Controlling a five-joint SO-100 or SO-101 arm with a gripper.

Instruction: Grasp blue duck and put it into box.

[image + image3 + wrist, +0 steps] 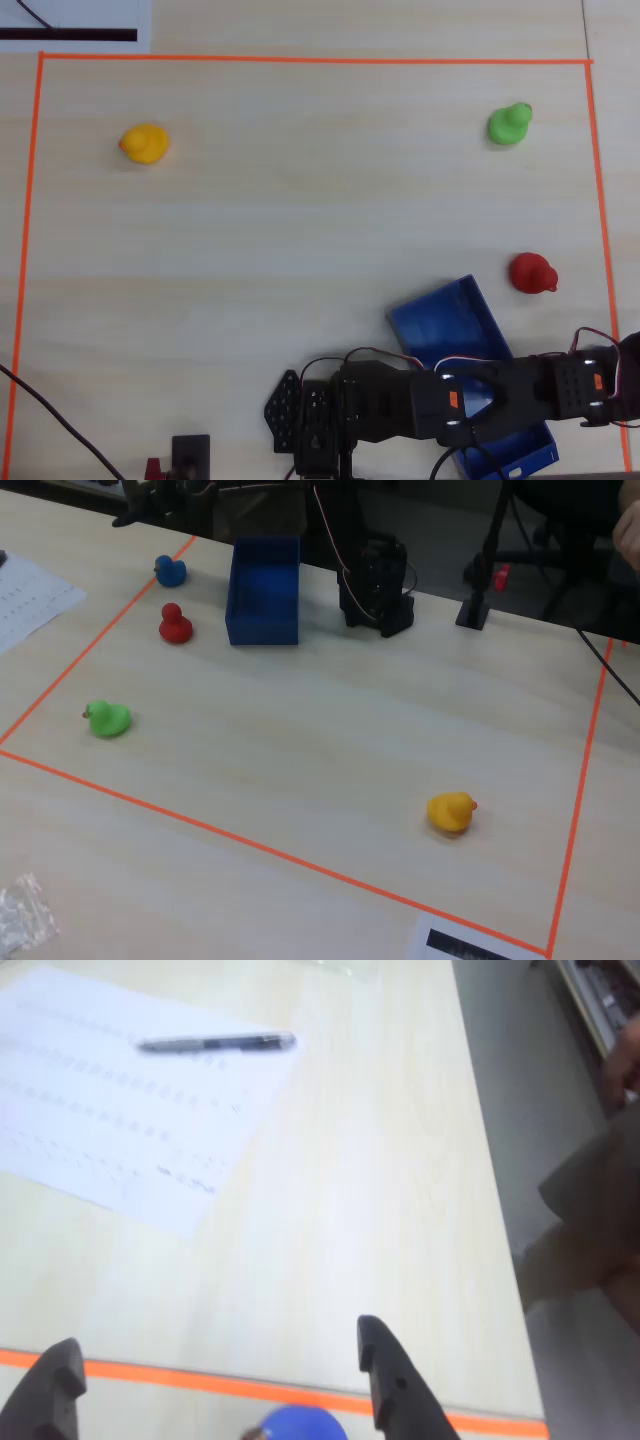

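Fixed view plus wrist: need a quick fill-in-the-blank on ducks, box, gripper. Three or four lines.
1. In the fixed view, the blue duck sits on the ____, not inside the box.
2. The duck closest to the box there is ____.
3. In the wrist view, the gripper jaws are ____, with the blue duck below them.
4. The pen lies on ____.

Missing: table; red; open; paper

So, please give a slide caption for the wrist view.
Open gripper above the blue duck at the orange tape line.

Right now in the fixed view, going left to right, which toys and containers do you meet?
Green duck → blue duck → red duck → box → yellow duck.
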